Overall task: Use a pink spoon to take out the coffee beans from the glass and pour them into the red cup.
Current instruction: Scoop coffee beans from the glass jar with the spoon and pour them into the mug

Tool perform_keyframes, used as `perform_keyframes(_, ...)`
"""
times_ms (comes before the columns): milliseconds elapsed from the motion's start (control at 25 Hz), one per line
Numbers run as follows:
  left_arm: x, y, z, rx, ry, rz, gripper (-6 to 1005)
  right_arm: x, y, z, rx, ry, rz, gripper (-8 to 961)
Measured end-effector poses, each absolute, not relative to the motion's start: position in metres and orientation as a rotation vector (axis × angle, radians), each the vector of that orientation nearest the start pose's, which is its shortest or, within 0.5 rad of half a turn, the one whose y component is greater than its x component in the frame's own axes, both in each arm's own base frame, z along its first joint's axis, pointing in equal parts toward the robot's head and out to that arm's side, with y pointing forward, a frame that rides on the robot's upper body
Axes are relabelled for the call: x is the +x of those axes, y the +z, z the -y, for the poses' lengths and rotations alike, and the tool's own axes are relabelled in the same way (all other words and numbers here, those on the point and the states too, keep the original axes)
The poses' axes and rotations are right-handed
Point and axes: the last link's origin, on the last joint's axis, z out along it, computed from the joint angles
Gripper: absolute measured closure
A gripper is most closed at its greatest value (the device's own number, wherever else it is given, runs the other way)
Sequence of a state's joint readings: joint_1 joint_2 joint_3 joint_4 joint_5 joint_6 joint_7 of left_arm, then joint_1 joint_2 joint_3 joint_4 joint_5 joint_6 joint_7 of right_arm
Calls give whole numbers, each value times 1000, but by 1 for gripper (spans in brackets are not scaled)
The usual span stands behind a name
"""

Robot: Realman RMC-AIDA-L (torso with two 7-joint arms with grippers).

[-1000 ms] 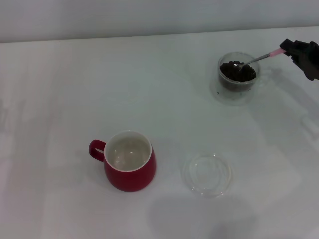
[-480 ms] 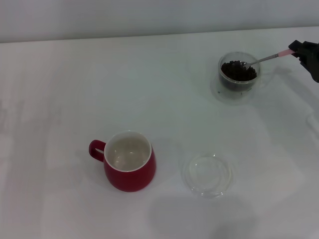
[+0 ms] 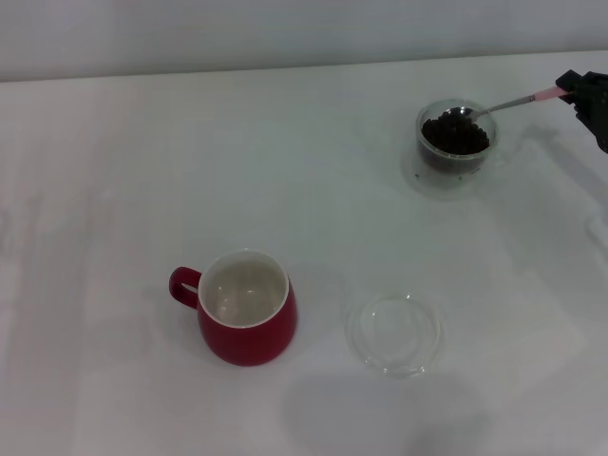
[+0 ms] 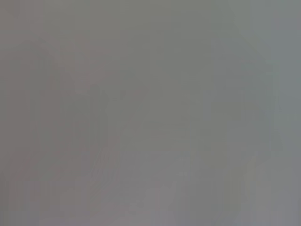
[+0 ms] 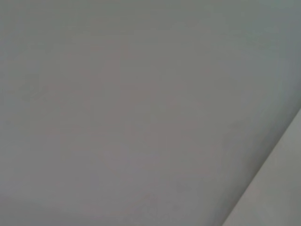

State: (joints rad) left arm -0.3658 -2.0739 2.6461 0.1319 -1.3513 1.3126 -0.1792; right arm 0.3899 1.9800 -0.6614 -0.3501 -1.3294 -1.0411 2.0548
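The glass (image 3: pixel 454 166) stands at the far right of the table, filled with dark coffee beans (image 3: pixel 456 136). My right gripper (image 3: pixel 576 90) at the right edge is shut on the pink spoon (image 3: pixel 518 100). It holds the pink handle end, and the metal bowl sits over the beans at the glass's far rim. The red cup (image 3: pixel 247 306) stands at the near left centre with an empty white inside and its handle pointing left. My left gripper is out of view. Both wrist views show only a plain grey surface.
A flat shallow clear dish (image 3: pixel 394 332) lies on the white table (image 3: pixel 142 171) to the right of the red cup. The table's far edge meets a pale wall.
My right gripper drew back to the right and slightly up. The spoon's bowl rose from within the beans to the far rim of the glass.
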Motion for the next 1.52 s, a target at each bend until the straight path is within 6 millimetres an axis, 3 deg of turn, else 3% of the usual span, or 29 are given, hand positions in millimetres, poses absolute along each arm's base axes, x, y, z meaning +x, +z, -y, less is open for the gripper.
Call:
perform_keyframes(920,-360,9,-294,-1391,-726,608,242,352,67,-346,-1492,1298,-1914,808)
perform_keyframes(1160,-359,7,-294,-1393,-728,612,242,333,62,-349,-1612,1278,-1970,807)
perform_keyframes(1520,-359,5,-292,-1389,-758,646,241,291,31,-360,-1847,1168,-2052,808)
